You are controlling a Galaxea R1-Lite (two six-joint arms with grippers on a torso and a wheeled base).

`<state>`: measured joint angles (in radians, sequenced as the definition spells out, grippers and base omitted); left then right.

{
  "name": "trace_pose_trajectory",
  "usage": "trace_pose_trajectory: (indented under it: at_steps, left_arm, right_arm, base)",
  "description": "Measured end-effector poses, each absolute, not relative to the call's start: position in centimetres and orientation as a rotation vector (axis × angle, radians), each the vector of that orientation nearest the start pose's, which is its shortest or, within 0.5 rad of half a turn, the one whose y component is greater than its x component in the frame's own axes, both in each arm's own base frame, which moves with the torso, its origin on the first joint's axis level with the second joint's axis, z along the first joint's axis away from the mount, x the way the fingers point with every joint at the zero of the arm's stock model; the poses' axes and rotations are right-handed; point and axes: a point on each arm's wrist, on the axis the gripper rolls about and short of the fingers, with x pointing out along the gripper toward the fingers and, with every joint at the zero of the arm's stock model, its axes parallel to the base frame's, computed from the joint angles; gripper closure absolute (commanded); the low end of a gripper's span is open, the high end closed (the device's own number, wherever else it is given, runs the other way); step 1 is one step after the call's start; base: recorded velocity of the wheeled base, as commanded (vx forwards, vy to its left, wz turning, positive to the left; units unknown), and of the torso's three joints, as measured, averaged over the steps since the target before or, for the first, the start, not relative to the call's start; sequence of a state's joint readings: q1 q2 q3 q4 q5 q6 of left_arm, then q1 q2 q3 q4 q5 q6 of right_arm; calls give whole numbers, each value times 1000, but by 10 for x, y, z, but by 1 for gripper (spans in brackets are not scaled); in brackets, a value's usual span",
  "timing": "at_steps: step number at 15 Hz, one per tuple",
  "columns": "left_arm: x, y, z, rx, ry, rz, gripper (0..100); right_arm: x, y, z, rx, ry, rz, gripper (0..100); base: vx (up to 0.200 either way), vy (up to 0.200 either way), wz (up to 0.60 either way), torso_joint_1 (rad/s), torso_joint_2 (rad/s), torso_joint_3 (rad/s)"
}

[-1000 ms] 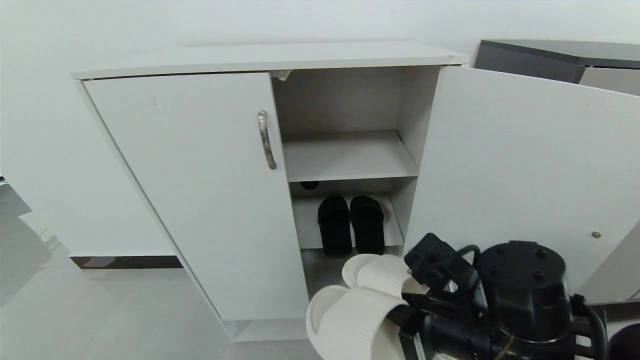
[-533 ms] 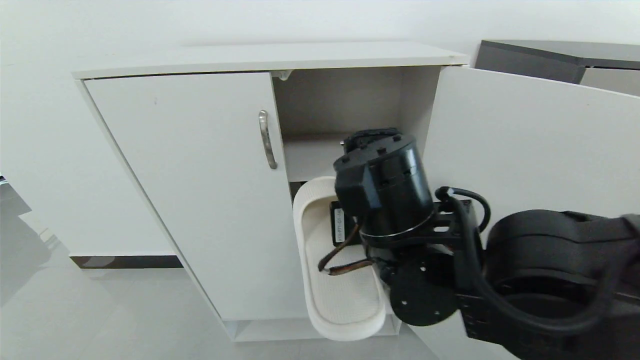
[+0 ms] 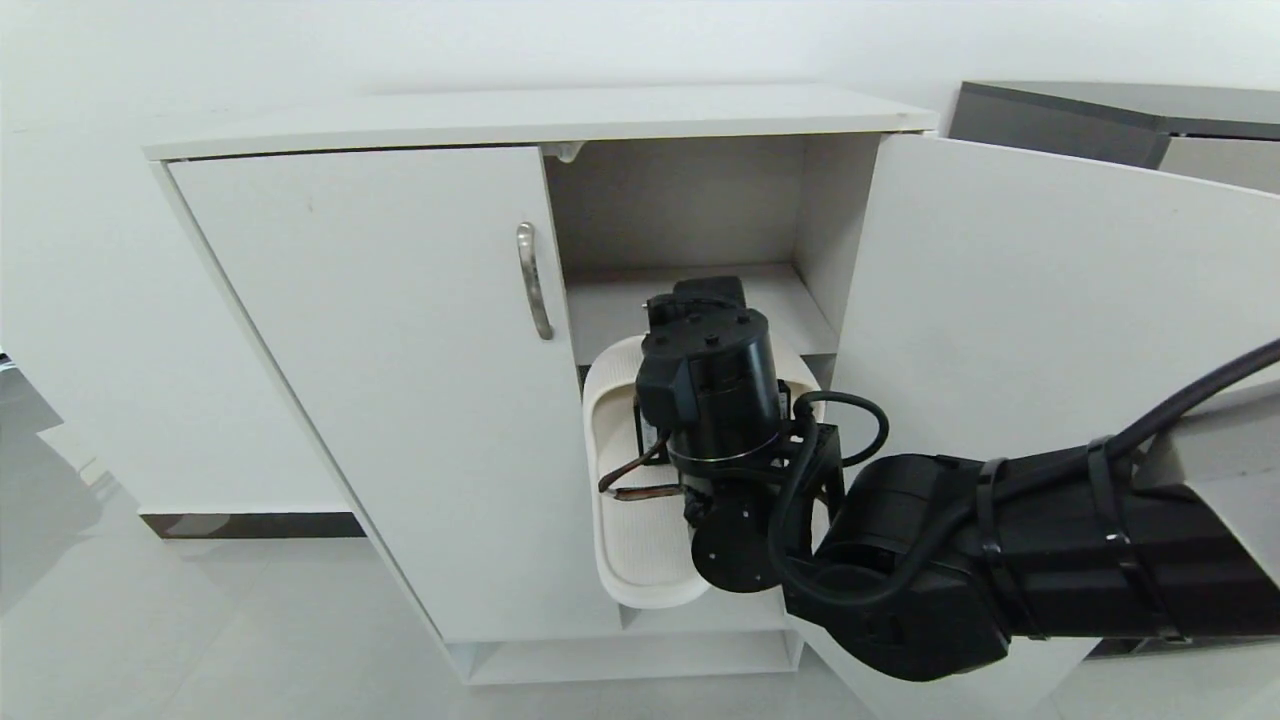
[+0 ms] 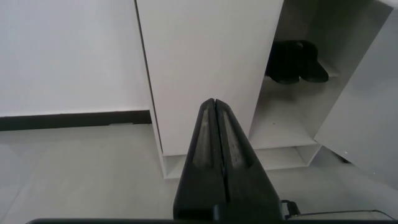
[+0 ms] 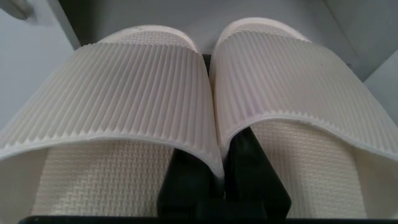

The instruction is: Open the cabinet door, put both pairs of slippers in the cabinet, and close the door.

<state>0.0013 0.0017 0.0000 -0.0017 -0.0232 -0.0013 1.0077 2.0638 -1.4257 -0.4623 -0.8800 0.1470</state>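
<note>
The white cabinet [image 3: 540,110] has its left door [image 3: 380,380] closed and its right door [image 3: 1050,330] swung wide open. My right arm [image 3: 710,400] reaches into the opening at the level of the middle shelf [image 3: 610,310]. It carries a pair of white ribbed slippers [image 3: 635,520], toes pointing in. My right gripper [image 5: 216,169] is shut on the white slippers [image 5: 130,87], pinching their inner walls together under the straps. A pair of black slippers [image 4: 297,62] lies on a lower shelf. My left gripper [image 4: 214,143] is shut and empty, out in front of the cabinet, above the floor.
The closed door carries a metal handle [image 3: 533,280] beside the opening. A grey unit [image 3: 1120,120] stands behind the open door at the right. Bare floor [image 3: 200,620] spreads to the left, with a dark baseboard [image 3: 250,523] along the wall.
My right arm has risen from low at the front right and pushed into the cabinet opening with the white slippers, now deeper than half a second ago. It hides the black slippers in the head view.
</note>
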Motion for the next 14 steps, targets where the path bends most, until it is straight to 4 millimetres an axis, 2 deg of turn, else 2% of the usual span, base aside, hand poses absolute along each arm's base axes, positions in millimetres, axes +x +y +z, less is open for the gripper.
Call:
trace_pose_trajectory:
  at_steps: [6,12,14]
  left_arm:
    - [-23,-1,76,0,0,-22,100]
    - [-23,-1,76,-1,1,-22,100]
    - [-23,-1,76,-2,0,-22,100]
  right_arm:
    - [250,344,208,11,101,98,100]
    - [271,345,216,8,88,63,100]
    - [280,346,217,17,81,46,100]
  base:
    - [200,0,0,-1,4,2]
    - [200,0,0,2,6,2]
    - [0,0,0,0,0,0]
